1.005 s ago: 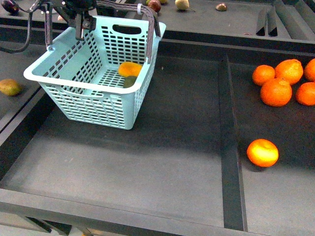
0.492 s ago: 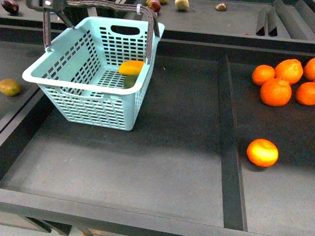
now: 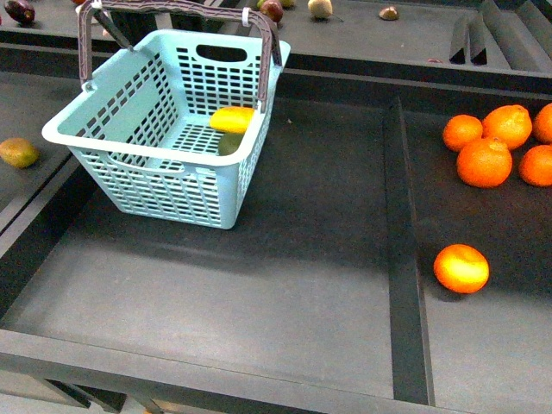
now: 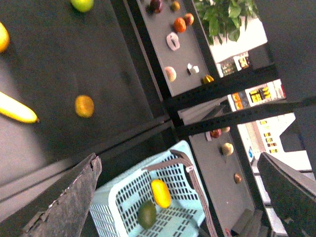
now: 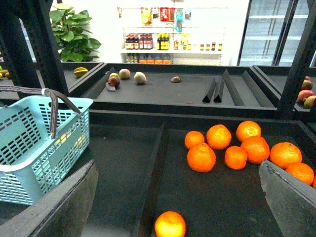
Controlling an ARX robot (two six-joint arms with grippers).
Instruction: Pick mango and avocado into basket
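Mango and avocado lie together in the teal basket (image 3: 164, 168).

We see the yellow-orange mango (image 3: 233, 119) touching the dark green avocado (image 3: 228, 143) on the slotted floor. Both grippers' fingers stand wide apart, holding nothing. The left arm has left the front view since before.

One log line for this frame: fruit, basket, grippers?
mango: in basket | avocado: in basket beside mango | left gripper: open, empty | right gripper: open, empty

The basket (image 3: 164, 164) is smooth, slightly glossy teal plastic with slotted walls, and its handles (image 3: 263, 52) look matt brown-grey. The mango (image 3: 233, 119) has a smooth, waxy skin, the avocado (image 4: 147, 214) a duller one. The counter (image 3: 285, 259) is matt dark grey with a faintly rough, felt-like surface.
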